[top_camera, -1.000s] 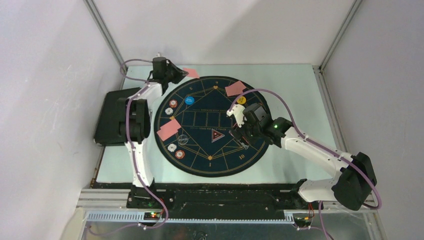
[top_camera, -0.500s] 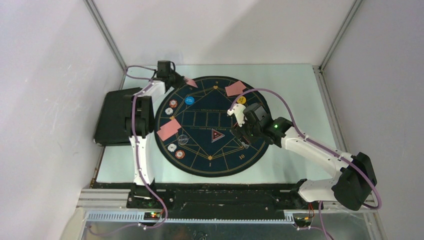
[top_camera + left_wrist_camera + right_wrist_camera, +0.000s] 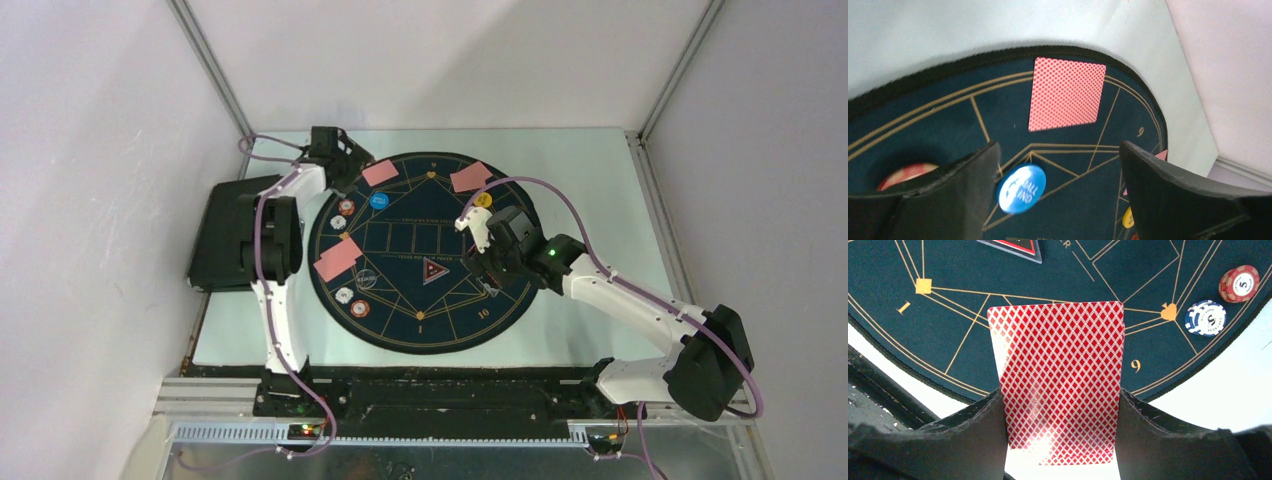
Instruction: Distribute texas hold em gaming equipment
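Moved: the pink-backed card that the left gripper was carrying half a second ago now lies flat on the far-left part of the dark round mat, and that gripper has come lower and slightly toward the table's near side.
Left gripper: jaws spread wide, nothing between them and touching nothing, so the card sits free just ahead of the fingertips.
Right gripper: clamped on a small stack of cards, patterned backs facing its camera, and hasn't budged over the right half of the mat.
Left wrist only: the blue chip shows white lettering just near side of the laid card, with a red-white chip half hidden behind one finger.
Right wrist only: a second card edge peeks out on the stack's left; the top view hardly shows the stack at all.
Top view: a far card, a left card, the yellow chip and the red triangular token mid-mat.
Outside the mat: the black case sits just off its left edge.
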### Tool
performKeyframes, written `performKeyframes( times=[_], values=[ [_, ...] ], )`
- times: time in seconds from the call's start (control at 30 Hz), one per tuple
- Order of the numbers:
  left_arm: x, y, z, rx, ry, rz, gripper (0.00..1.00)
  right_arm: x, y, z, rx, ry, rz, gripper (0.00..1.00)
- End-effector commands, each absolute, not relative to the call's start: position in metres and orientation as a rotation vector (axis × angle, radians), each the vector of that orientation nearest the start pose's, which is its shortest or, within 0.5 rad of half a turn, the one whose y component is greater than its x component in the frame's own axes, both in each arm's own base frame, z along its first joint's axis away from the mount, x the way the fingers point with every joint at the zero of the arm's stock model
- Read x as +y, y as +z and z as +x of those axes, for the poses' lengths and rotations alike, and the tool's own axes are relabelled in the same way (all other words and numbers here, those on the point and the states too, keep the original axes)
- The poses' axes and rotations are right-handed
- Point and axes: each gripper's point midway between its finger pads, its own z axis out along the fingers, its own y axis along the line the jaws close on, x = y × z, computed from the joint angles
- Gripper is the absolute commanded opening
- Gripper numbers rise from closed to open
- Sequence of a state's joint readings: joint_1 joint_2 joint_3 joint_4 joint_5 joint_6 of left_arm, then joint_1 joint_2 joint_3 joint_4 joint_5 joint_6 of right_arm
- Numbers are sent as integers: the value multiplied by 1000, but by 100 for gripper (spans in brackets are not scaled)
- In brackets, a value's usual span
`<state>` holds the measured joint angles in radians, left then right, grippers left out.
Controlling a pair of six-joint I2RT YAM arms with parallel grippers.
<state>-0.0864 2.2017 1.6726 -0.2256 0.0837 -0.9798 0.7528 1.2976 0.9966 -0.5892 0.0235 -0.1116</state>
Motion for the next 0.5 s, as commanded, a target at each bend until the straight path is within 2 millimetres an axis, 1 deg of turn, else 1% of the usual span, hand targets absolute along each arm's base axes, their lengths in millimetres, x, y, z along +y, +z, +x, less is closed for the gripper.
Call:
performKeyframes(
  times=[0.0, 0.03, 0.07, 0.1, 0.13, 0.17, 0.2, 0.23, 0.27, 0.3, 0.33, 0.37, 0.4, 0.43, 0.47],
  values=[
    [-84, 147, 561, 2078, -561, -929, 99, 223, 152, 249, 2190, 273, -981, 0],
    [-84, 153, 551, 2086, -552, -912, 99, 223, 152, 248, 2189, 274, -986, 0],
    [-88, 157, 545, 2095, -568, -891, 100, 224, 152, 248, 2189, 271, -990, 0],
    [-91, 166, 535, 2095, -584, -849, 100, 224, 151, 247, 2189, 271, -997, 0],
    [-104, 171, 529, 2109, -646, -799, 100, 224, 151, 246, 2187, 270, -1002, 0],
    [-110, 176, 514, 2127, -680, -742, 100, 225, 150, 246, 2187, 269, -1010, 0],
    [-131, 187, 504, 2138, -803, -646, 100, 225, 150, 245, 2186, 271, -1014, 0],
    [-141, 187, 486, 2156, -852, -580, 100, 226, 149, 244, 2184, 271, -1024, 0],
    [-165, 183, 464, 2174, -993, -468, 100, 227, 149, 243, 2184, 276, -1031, 0],
    [-177, 203, 450, 2127, -1069, -376, 100, 228, 149, 242, 2180, 281, -1039, 0],
    [-200, 197, 425, 2133, -1187, -262, 100, 230, 149, 240, 2177, 292, -1049, 0],
    [-213, 212, 403, 2106, -1268, -164, 100, 231, 149, 240, 2173, 294, -1056, 0],
    [-228, 202, 382, 2115, -1315, -97, 100, 233, 149, 237, 2169, 314, -1071, 0],
    [-246, 212, 359, 2098, -1379, -1, 100, 234, 149, 236, 2165, 321, -1083, 0],
    [-253, 204, 344, 2101, -1409, 36, 100, 236, 149, 234, 2163, 330, -1097, 0]
  ],
)
